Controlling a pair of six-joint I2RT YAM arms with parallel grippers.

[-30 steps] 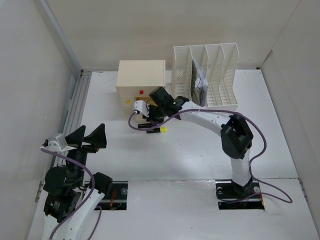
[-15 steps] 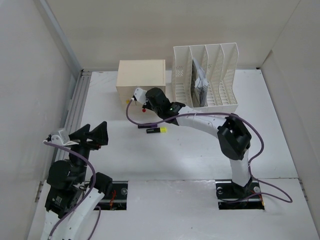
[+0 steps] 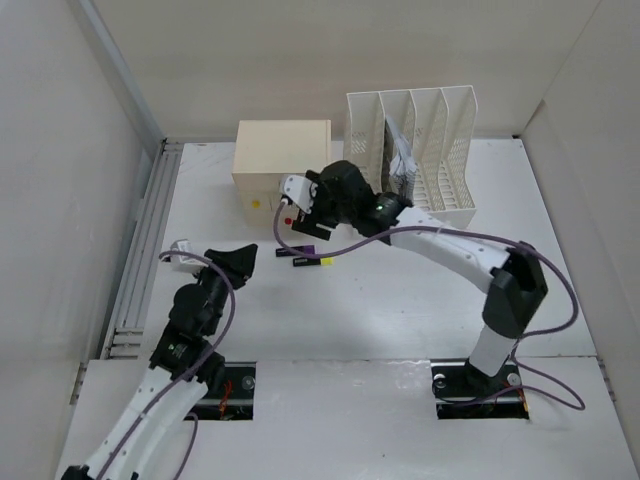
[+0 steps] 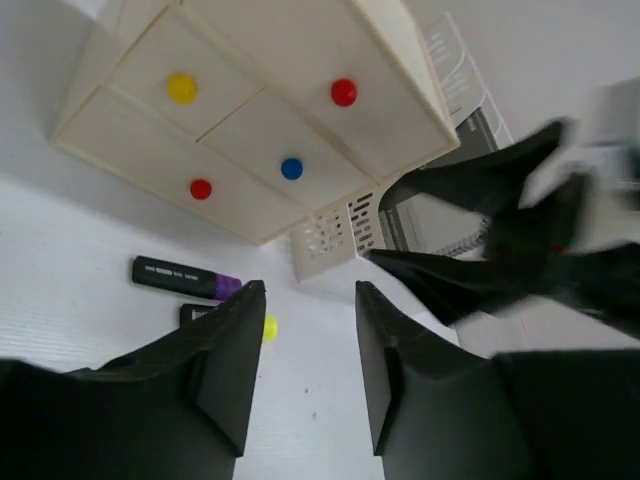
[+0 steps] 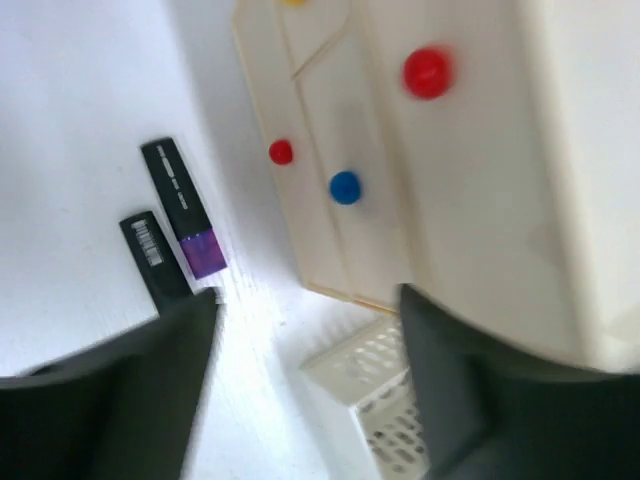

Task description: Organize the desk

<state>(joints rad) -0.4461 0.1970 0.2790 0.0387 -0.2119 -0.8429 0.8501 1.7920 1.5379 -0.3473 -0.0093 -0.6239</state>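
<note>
The desk (image 3: 380,300) is a white tabletop. On it, in front of a cream drawer box (image 3: 282,150), lie two black markers: a purple-tipped marker (image 3: 298,250) (image 4: 185,278) (image 5: 185,215) and a yellow-tipped marker (image 3: 314,262) (image 4: 268,326). My right gripper (image 3: 303,215) (image 5: 307,295) hovers open well above them, close to the box front, with nothing between its fingers. My left gripper (image 3: 238,262) (image 4: 308,295) sits left of the markers and points at them. Its jaws stand narrowly open and empty.
All the drawers of the box (image 4: 270,110) look shut, with red, yellow and blue knobs. A white slotted file rack (image 3: 415,140) holding papers (image 3: 400,165) stands right of the box. Pale walls surround the tabletop.
My left arm has swung forward and right toward the markers, and its jaws have narrowed. My right gripper has gone from shut to open and risen in front of the box.
</note>
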